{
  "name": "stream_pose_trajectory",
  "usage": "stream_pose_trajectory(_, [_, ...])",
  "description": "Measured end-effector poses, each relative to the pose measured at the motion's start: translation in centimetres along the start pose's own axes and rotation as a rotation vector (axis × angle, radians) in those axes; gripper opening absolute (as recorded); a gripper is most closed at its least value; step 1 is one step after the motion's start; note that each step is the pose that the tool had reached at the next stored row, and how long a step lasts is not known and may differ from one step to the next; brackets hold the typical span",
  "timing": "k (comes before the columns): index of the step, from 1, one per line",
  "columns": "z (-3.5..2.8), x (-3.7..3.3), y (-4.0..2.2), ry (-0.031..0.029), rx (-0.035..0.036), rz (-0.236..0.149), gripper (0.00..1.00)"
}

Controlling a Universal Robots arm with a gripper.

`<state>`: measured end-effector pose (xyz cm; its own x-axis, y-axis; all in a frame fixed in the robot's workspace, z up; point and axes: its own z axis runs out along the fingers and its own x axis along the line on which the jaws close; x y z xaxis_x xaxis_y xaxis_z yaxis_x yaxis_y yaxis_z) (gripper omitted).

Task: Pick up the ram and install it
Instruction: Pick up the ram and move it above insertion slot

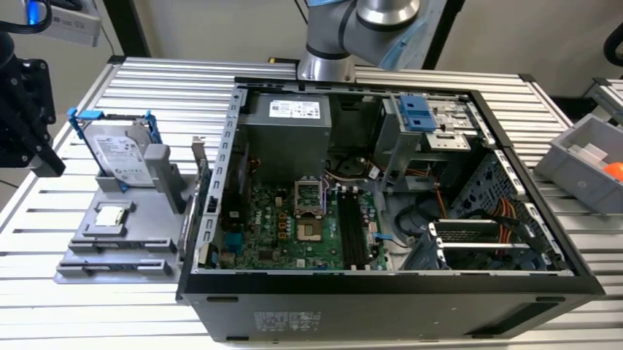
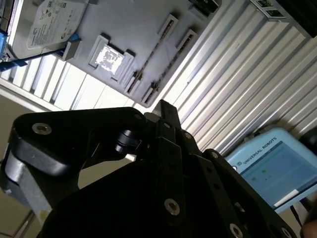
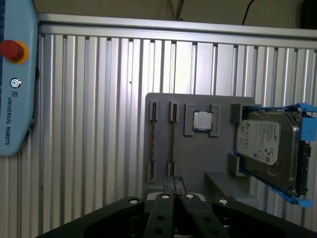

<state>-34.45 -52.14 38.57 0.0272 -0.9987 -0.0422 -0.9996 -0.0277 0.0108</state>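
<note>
- Exterior view: the open computer case (image 1: pixel 389 288) lies on the slatted table (image 1: pixel 146 80). The grey fixture (image 1: pixel 107 271) sits off its side, toward the exterior view's left, and carries the hard drive (image 1: pixel 122 149) and the processor chip (image 1: pixel 110 215). The memory slots (image 1: pixel 352 230) on the motherboard (image 1: pixel 277 237) look unfilled, so the ram is judged not installed. Risk: the slots sit low between case walls and cables, so a tilted approach could snag.
- First wrist view: the gripper (image 3: pixel 173 182) is clenched on nothing, its fingertips pressed together above the fixture (image 3: pixel 198 158). The ram (image 3: pixel 171 141) reads as a thin strip on edge between two holders. A like strip (image 3: pixel 152 141) stands just beside it. Risk: clenched fingers coming down would strike the board's edge. With the neighbour this near, a finger could catch it. The chip (image 3: pixel 202 120) is also near.
- Second wrist view: the gripper (image 2: pixel 166 111) again shows its tips together and empty, with the ram (image 2: pixel 168 64) in its holders on the fixture (image 2: pixel 133 25). Risk: this thin edge offers little to grip, so an off-centre pinch could let the stick twist.
</note>
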Motion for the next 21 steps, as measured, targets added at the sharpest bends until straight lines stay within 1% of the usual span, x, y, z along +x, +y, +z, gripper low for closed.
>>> stream_pose_trajectory(6, [0.0, 0.0, 0.0, 0.0012, -0.0001, 0.0, 0.0])
stream_pose_trajectory(7, [0.0, 0.0, 0.0, 0.0014, -0.0001, 0.0, 1.0])
stream_pose_trajectory(21, [0.0, 0.0, 0.0, 0.0047, -0.0002, 0.0, 1.0])
